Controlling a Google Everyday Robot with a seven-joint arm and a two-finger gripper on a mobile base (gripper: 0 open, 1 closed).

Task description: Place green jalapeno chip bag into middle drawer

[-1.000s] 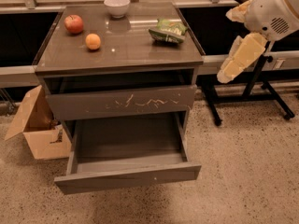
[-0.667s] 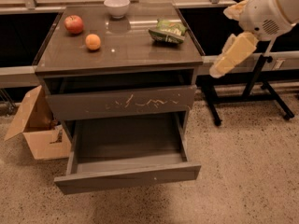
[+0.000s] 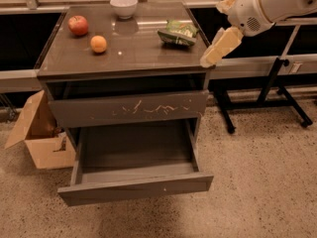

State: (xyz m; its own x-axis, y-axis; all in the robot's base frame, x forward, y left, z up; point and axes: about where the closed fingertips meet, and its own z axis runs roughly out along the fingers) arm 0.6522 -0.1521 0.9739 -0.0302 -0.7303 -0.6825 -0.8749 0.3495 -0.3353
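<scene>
The green jalapeno chip bag (image 3: 177, 32) lies on the cabinet top (image 3: 133, 53), near its back right corner. The middle drawer (image 3: 136, 186) is pulled out at the bottom front; its plain front panel has one tiny pale dot, and nothing shows inside it. My gripper (image 3: 208, 59) is pale yellow and hangs from the white arm (image 3: 267, 4). It points down-left at the cabinet's right edge, just right of and below the bag, and does not touch the bag. It holds nothing that I can see.
A red apple (image 3: 78, 25), an orange (image 3: 98, 44) and a white bowl (image 3: 124, 6) sit on the cabinet top. A scratched drawer front (image 3: 131, 108) is shut above the open drawer. A cardboard box (image 3: 42, 133) stands at the left, and a black stand (image 3: 270, 90) at the right.
The arm has swung left and the gripper has moved from beside the cabinet to its right edge, closer to the chip bag. Nothing else has moved.
</scene>
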